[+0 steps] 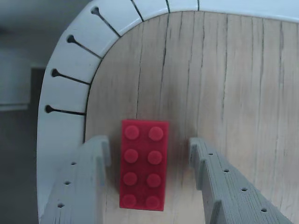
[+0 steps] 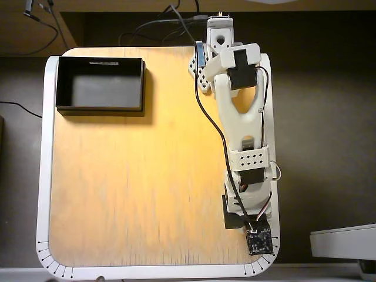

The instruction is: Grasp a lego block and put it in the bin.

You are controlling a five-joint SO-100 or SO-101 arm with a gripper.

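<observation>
Our hand [image 1: 149, 163] straddles the brick [image 1: 143, 164] – fingers wide, gripping nothing – so we close evenly on its long sides

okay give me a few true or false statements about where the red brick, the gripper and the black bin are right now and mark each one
1. The lego block lies on the wooden table between the open gripper fingers. True.
2. The gripper is shut on the block. False: a gap shows on each side of it in the wrist view.
3. The bin is empty. True, going by the overhead view.
4. The bin sits right beside the gripper. False: in the overhead view it is at the table's far left corner and the gripper at the near right corner.
</observation>
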